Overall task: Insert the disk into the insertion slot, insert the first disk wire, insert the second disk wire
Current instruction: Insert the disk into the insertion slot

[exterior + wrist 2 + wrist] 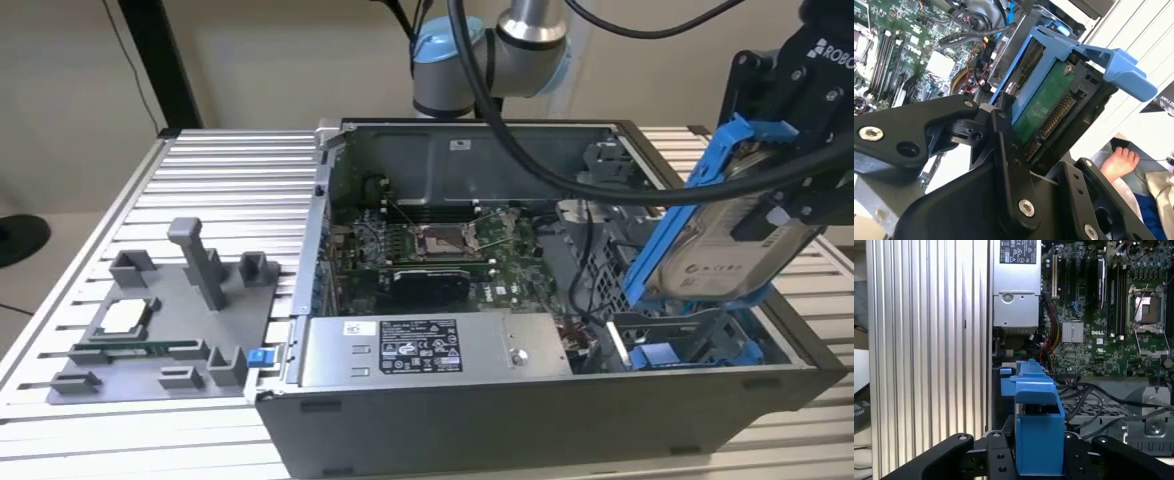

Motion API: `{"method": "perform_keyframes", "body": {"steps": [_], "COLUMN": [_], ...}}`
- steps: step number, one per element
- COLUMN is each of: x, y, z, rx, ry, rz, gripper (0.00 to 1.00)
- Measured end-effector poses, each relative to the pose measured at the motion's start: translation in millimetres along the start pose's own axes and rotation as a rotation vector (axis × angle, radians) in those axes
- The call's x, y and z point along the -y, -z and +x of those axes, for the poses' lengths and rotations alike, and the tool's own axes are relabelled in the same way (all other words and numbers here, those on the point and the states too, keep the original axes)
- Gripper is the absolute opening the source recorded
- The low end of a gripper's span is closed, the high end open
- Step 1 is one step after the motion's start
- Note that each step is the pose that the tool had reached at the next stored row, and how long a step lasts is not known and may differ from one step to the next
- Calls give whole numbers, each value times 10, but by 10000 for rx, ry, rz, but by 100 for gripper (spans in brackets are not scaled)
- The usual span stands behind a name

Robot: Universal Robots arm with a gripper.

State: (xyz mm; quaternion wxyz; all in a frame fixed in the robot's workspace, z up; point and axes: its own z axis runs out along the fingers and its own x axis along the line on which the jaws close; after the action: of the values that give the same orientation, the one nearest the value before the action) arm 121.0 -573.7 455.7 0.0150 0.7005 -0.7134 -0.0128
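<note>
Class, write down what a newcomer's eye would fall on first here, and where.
The bright blue-framed disk stands out, gripped by the end effector and held tilted over the open computer case at the exterior view's right. Inside the case lies the green motherboard.

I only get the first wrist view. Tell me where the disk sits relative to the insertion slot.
Observer: In the exterior view, the disk hangs tilted in the gripper, above the insertion slot and not in it.
Operator: Report which face the second wrist camera sees.
Observer: In the second wrist view, the disk shows its green circuit board, with a connector row along one edge.
</note>
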Motion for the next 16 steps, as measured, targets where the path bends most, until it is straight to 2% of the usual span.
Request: {"method": "perform_keyframes", "body": {"steps": [12,16], "x": [5,5], "y": [-102,-110], "z": [-1,0], "rx": [1,-2], "ry": [0,0], "rz": [1,1], "gripper": [0,0]}}
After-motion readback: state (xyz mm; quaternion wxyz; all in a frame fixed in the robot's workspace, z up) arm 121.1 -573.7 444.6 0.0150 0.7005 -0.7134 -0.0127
